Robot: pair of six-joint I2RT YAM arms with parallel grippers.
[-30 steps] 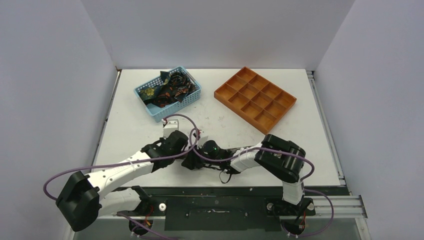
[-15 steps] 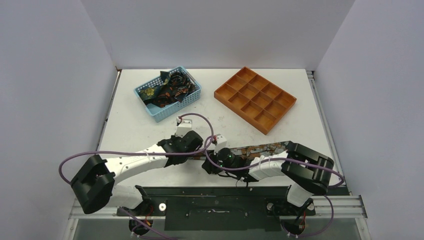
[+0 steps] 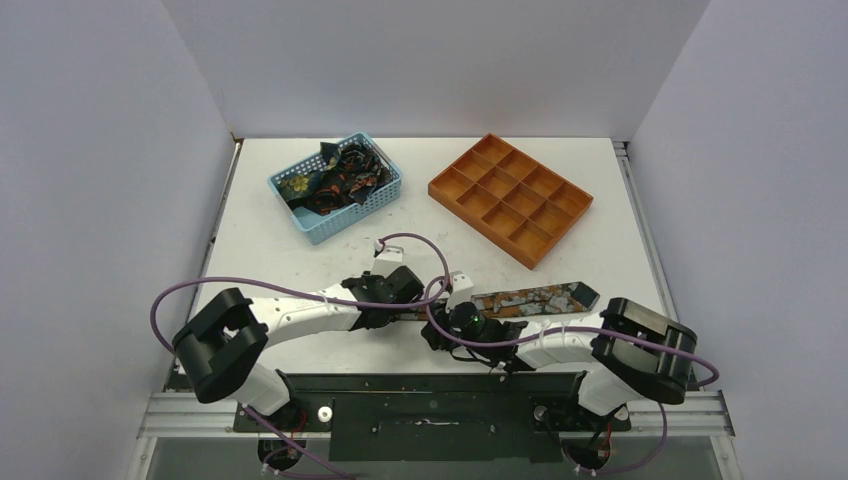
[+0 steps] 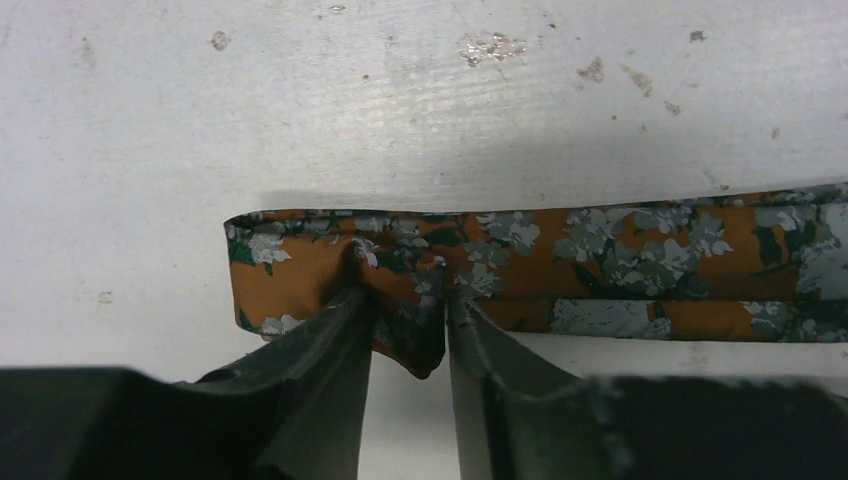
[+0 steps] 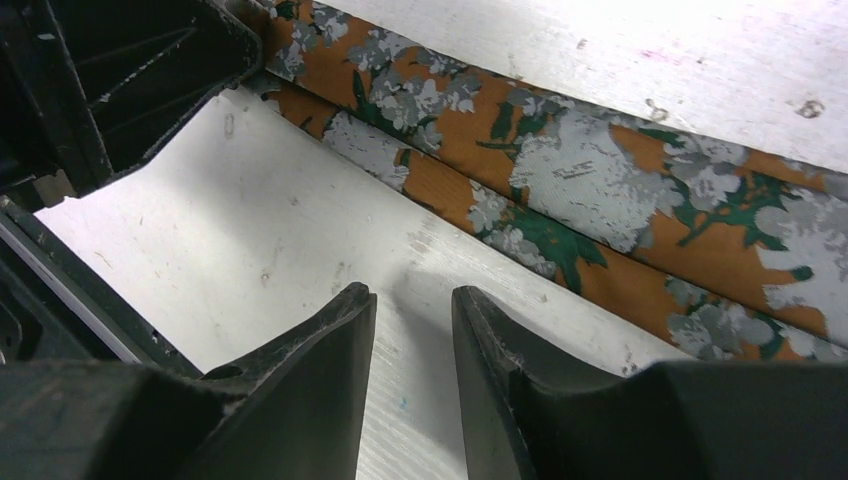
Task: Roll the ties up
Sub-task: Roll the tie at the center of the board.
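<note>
Plain white walls (image 3: 430,60) close in a white table (image 3: 270,260), scuffed and speckled where the wrist cameras see it up close. The left arm (image 3: 300,318) and right arm (image 3: 560,340) both reach low across the near strip of the table and meet near its middle, with purple cables (image 3: 200,290) looping around them.

Far right stands an orange compartment tray (image 3: 482,226), set at an angle. Far left is a light-blue mesh basket (image 3: 360,212) holding a heap of dark patterned ties (image 3: 335,180).

One orange tie with grey-white flowers and green leaves (image 3: 530,298) lies flat on the table in front of the tray. It runs from the two grippers out to the right, and its wide pointed end lies farthest right.

The left gripper (image 4: 408,300) is opening around the narrow end of that tie. There the fabric is doubled back on itself, and a small pucker of cloth stands loose between the parted black fingers (image 4: 330,350).

The right gripper (image 5: 412,300) sits just beside the tie's near edge, above bare table. Its fingers (image 5: 340,330) stand a narrow gap apart and grasp nothing. The tie (image 5: 600,170) runs diagonally past them, and the left gripper's black body shows at the upper left of the right wrist view.
</note>
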